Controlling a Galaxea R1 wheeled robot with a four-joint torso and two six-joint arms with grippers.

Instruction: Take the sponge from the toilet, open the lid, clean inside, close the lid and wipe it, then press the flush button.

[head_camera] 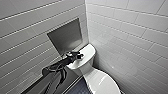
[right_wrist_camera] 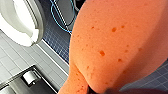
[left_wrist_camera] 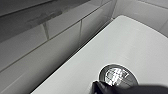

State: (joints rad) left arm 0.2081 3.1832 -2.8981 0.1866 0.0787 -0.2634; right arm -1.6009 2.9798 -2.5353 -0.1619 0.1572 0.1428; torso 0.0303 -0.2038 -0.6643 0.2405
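The white toilet (head_camera: 98, 75) stands in a tiled corner with its lid (head_camera: 103, 82) down. My left arm reaches in from the lower left, and the left gripper (head_camera: 78, 56) is over the cistern top (head_camera: 88, 53). In the left wrist view its dark shut tip (left_wrist_camera: 107, 87) sits at the near edge of the round chrome flush button (left_wrist_camera: 119, 74). The orange-red sponge (right_wrist_camera: 112, 45) looms large and porous in the right wrist view, with the right gripper (right_wrist_camera: 100, 91) shut on its lower end. Beyond the sponge lies the toilet (right_wrist_camera: 18, 22).
White tiled walls close in behind and to the right of the cistern. A flat grey panel sits on the left wall above it. The floor (right_wrist_camera: 58, 42) is dark blue tile, with a blue cable (right_wrist_camera: 56, 17) lying on it. A paper roll holder (right_wrist_camera: 30, 78) hangs on the wall.
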